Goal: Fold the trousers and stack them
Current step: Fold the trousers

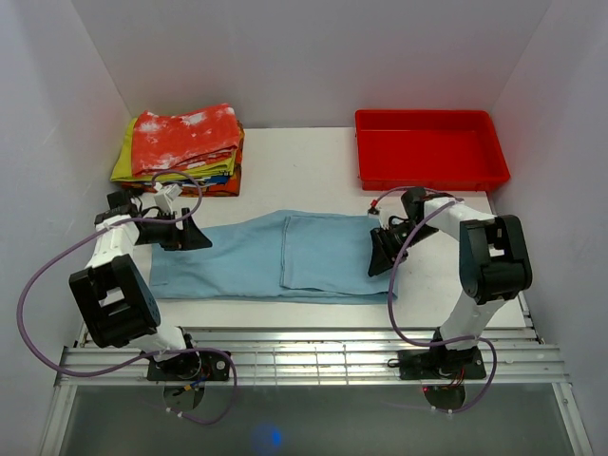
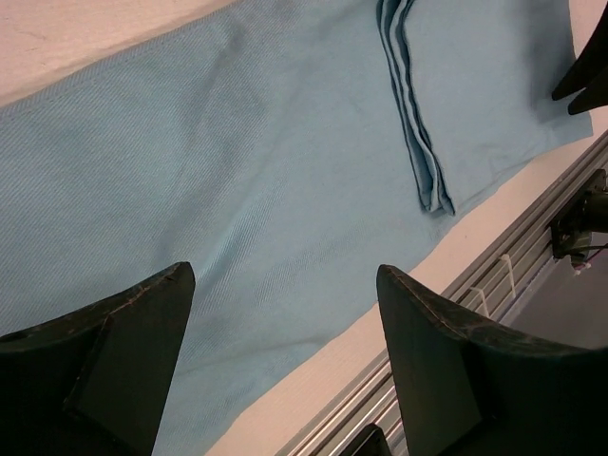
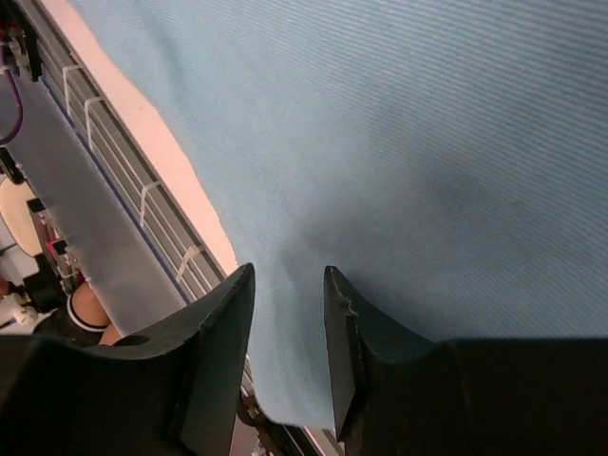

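The light sky-blue trousers [image 1: 275,252] lie flat across the white table [image 1: 304,161], with the right part folded over the middle. The fold's layered edge [image 2: 418,142] shows in the left wrist view. My left gripper [image 1: 195,233] hovers open over the left end, with only flat cloth [image 2: 237,142] and the table edge between its fingers [image 2: 285,275]. My right gripper [image 1: 378,256] is at the right end. Its jaws [image 3: 288,271] stand close together, with the trousers' cloth [image 3: 380,123] lying below them near the hem.
A red tray [image 1: 432,147] stands at the back right. A stack of folded clothes [image 1: 185,147], with a red-and-white garment on top, sits at the back left. A metal rail [image 1: 313,356] runs along the table's near edge, close to the trousers.
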Robot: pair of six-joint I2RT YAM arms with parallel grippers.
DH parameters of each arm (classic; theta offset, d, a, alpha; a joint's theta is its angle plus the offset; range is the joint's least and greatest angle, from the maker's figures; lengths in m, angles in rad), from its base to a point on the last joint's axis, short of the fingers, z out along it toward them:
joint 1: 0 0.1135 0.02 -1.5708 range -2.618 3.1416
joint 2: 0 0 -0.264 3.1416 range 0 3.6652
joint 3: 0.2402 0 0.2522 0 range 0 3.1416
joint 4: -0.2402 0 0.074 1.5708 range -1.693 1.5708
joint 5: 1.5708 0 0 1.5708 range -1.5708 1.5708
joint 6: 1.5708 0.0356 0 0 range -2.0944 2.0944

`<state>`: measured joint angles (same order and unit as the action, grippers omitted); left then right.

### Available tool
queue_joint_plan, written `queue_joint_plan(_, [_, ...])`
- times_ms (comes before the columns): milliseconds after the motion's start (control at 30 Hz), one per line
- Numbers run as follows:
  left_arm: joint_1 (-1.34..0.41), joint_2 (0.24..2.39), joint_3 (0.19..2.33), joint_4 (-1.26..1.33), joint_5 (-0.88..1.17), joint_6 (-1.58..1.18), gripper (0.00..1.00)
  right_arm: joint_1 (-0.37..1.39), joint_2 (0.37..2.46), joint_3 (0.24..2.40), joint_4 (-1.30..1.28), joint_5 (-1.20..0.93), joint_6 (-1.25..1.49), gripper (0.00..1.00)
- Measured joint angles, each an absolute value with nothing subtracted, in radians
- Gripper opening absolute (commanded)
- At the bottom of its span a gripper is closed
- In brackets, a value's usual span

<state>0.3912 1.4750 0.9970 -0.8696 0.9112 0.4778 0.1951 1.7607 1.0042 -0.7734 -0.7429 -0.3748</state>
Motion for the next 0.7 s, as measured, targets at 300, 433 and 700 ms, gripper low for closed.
queue_joint_plan(300, [0.392, 1.491, 0.997, -0.844, 0.898, 0.457, 0.88, 0.184, 1.787, 1.103, -1.059, -0.700, -0.618, 0.30])
queue_joint_plan(433, [0.397, 1.491, 0.997, -0.823, 0.837, 0.434, 0.89, 0.184, 1.913, 1.078, -1.075, -0.633, -0.648, 0.28])
queue_joint_plan(700, [0.545, 1.540, 1.002, -0.876, 0.765, 0.464, 0.90, 0.166, 1.842, 1.005, -1.099, -0.538, -0.632, 0.37])
